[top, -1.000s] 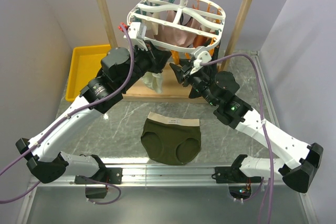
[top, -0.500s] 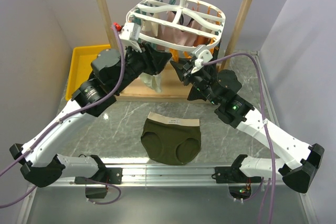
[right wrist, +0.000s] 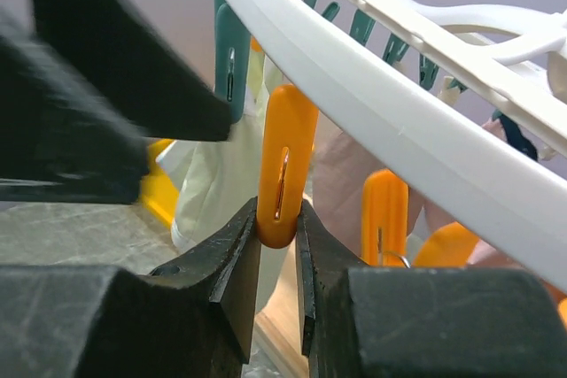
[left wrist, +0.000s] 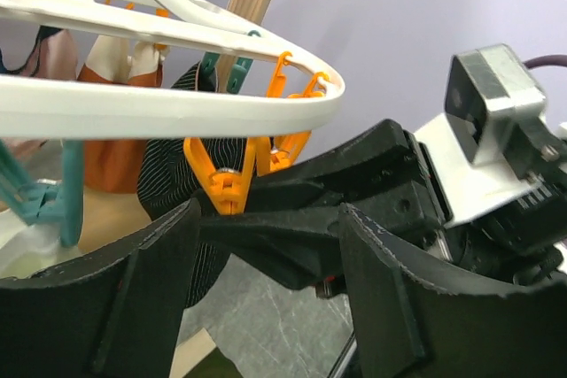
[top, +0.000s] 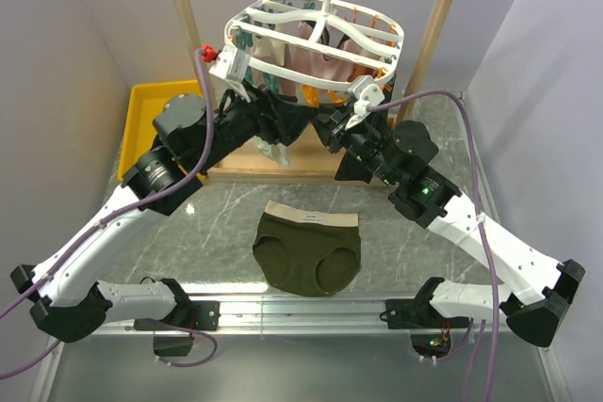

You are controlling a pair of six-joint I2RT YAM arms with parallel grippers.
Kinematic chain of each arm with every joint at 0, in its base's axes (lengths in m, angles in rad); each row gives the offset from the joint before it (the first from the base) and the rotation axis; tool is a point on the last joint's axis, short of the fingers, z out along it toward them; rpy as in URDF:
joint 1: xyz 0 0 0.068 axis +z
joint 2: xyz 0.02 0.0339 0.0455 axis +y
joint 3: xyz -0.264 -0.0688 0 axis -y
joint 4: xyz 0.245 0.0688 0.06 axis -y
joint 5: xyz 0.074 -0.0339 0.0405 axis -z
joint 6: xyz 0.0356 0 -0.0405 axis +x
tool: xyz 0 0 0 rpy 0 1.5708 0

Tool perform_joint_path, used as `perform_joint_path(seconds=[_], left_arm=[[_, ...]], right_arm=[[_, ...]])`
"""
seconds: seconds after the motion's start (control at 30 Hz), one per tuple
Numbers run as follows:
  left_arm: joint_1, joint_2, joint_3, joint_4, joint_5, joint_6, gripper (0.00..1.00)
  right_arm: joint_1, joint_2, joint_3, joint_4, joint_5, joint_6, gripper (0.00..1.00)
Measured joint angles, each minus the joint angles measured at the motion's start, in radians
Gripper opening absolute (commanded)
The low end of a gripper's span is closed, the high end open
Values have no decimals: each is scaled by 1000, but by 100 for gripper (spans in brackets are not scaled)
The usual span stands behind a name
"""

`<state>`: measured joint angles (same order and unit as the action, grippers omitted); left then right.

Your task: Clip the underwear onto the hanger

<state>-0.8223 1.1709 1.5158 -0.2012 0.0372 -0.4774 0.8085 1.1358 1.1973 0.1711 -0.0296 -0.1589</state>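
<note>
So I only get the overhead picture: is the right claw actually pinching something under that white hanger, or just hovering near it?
Observer: Pinching. Its own camera shows the right claw shut on the bottom end of an orange clip hanging from the hanger rim.
Visitor: And the left claw?
Observer: Its camera shows the left claw with fingers wide apart, holding nothing. The pinched clip shows through the gap.
Visitor: Anything beside that clip?
Observer: In the right wrist view a teal clip hangs just left of it, with pale cloth behind.
</note>
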Motion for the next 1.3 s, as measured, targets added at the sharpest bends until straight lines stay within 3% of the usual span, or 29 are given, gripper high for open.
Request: perform_joint_path(seconds=[0.57,0.77,1.0,1.13,1.2,1.27,1.3], left_arm=[[13,126,117,-89,-106,-111,63],[13,127,117,-85,-105,-119,51],[13,127,117,-69,-98,-118,20],[13,127,117,-59,-90,-117,7],[13,127,117,-58,-88,-117,0],[13,127,117,-58,-84,-118,0],[13,128,117,-58,-84,-117,0]], right_arm=[[-6,-1,1,-31,-37,66,0],[-6,-4,1,-31,-45,77,0],[-6,-8,1,-34,-52,84,0],[-6,-10,0,-38,-51,84,7],[-6,-13,-1,-39,-50,84,26],[-6,-18,-7,-39,-47,84,43],[-6,-21,-9,-43,-47,86,46]])
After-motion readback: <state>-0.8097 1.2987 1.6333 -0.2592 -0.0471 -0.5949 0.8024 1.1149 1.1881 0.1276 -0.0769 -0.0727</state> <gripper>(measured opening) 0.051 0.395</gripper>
